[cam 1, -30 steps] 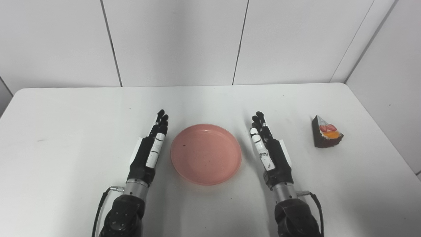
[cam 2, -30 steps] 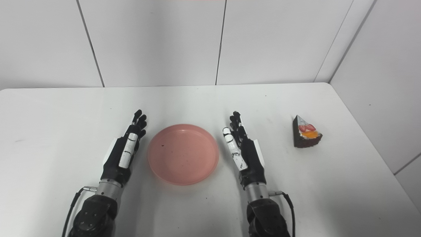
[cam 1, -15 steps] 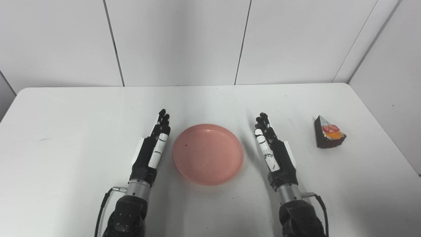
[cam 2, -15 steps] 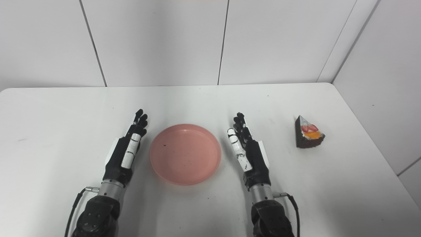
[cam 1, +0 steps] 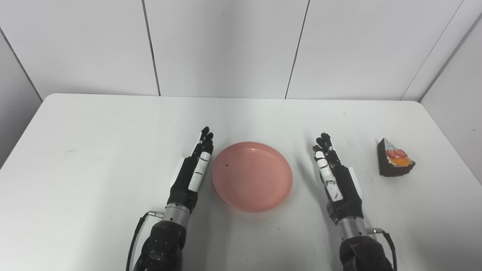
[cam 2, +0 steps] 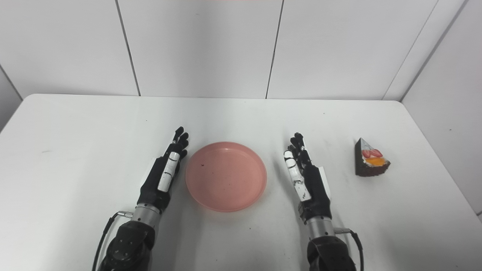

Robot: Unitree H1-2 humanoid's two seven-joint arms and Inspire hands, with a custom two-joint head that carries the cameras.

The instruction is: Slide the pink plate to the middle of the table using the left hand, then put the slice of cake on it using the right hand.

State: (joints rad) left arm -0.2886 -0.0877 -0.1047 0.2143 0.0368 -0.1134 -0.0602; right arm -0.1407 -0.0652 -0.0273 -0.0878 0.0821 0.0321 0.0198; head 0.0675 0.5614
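A white table (cam 1: 94, 150) with rounded corners fills most of both views. Its far edge meets a wall of white panels (cam 1: 226, 45), and a second wall stands along its right edge.

The two arms enter from the near edge of the table. The left hand (cam 1: 192, 175) lies low over the table, just beside the left rim of the plate; whether it touches the rim I cannot tell. Its fingers are straight and lie close side by side, pointing to the far edge, and the hand holds nothing. The right hand (cam 1: 337, 180) is in the same pose on the other side. Its fingers are also stretched out and it grips nothing. A clear strip of table separates it from the right rim of the plate, so it stands a little more apart than the left hand does.

The pink plate (cam 1: 252, 175) is round and shallow. It rests flat about midway between the left and right edges of the table, somewhat nearer to the near edge than to the far one. Some small dark specks are visible inside it.

The slice of cake (cam 1: 394, 163) stands on the table near the right edge, well apart from the plate and to the right of the right hand. It is a dark wedge, with red and orange fruit pieces on top.
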